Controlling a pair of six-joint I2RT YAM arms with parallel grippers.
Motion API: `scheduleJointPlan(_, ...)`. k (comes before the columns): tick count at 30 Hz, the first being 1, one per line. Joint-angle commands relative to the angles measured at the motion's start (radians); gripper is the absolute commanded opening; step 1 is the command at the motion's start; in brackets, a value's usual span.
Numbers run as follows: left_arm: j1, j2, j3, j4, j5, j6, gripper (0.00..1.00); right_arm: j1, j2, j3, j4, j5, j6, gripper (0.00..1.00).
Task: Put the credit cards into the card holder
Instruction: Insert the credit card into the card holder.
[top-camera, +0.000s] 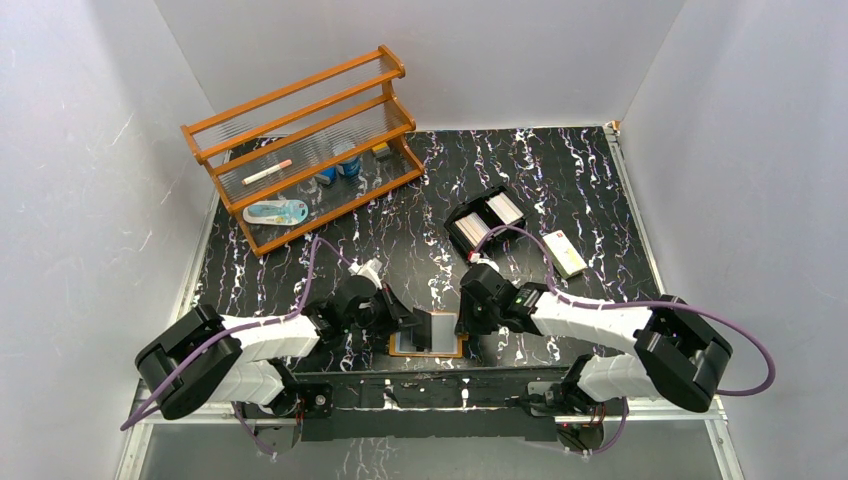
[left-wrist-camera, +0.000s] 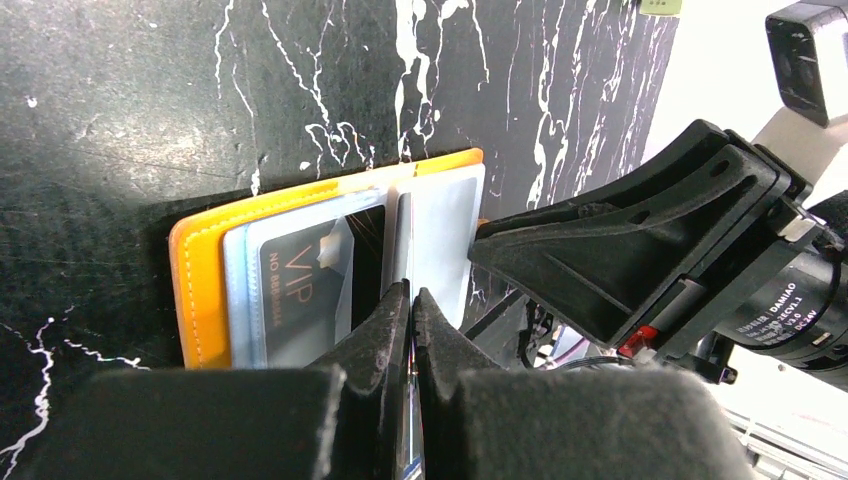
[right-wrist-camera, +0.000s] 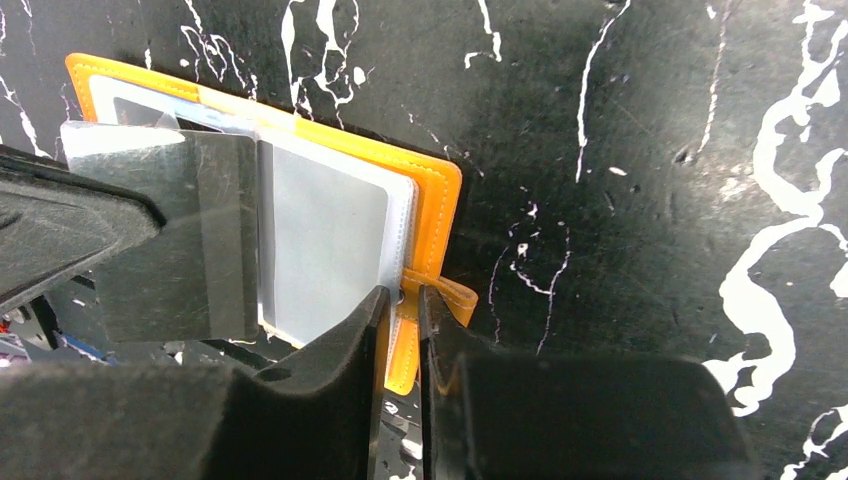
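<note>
Fingers (left-wrist-camera: 385, 335) of the left gripper (left-wrist-camera: 411, 300) are squeezed tight on a thin clear plastic sleeve (right-wrist-camera: 215, 240), holding that page up like a leaf in a book. The right gripper (right-wrist-camera: 403, 300) has its jaws almost together around the right edge of the small orange leather card holder (right-wrist-camera: 440, 200), right by the little snap tab (right-wrist-camera: 452, 295); I cannot tell if it is pinching the edge or just sits around it.

The card holder lies open and flat on the black marbled table (top-camera: 560, 170), at the near edge between the two arms; one dark card with "VIP" on it (left-wrist-camera: 300, 280) sits inside a sleeve on one side; the sleeve next to the right gripper looks empty.

The thin white plastic credit cards (top-camera: 505, 209) stand in stacks in the black two-part tray (top-camera: 470, 202), farther back on the table and well apart from the card holder; neither gripper has a card.

So I think the job is only just begun; the card holder is open and a page is held up, and maybe one card is in; nearly all the credit cards have yet to be picked from the tray and slid into the sleeves, one by one.
</note>
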Motion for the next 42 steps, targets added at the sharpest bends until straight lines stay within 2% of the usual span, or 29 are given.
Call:
scheduleJointPlan(1,0.002,0.005,-0.026,0.086,-0.012,-0.001,0.0,0.023,-0.017,-0.031,0.014,-0.006,0.044,0.23)
scheduleJointPlan(5,0.002,-0.008,0.002,-0.006,-0.04,0.053,0.0,0.032,-0.017,-0.051,0.021,0.004,0.051,0.23)
scheduleJointPlan(12,0.001,-0.013,-0.052,0.053,-0.046,0.088,0.0,0.035,-0.018,-0.056,0.034,0.003,0.053,0.23)
scheduleJointPlan(18,0.002,-0.015,-0.012,-0.011,-0.024,0.178,0.0,0.037,-0.012,-0.056,0.039,0.003,0.048,0.23)
scheduleJointPlan(31,0.002,0.053,-0.031,0.082,0.041,0.178,0.0,0.036,0.006,-0.054,0.053,-0.001,0.043,0.24)
scheduleJointPlan(42,0.002,0.025,-0.035,-0.014,-0.028,0.12,0.03,0.036,0.003,-0.064,0.062,-0.002,0.052,0.24)
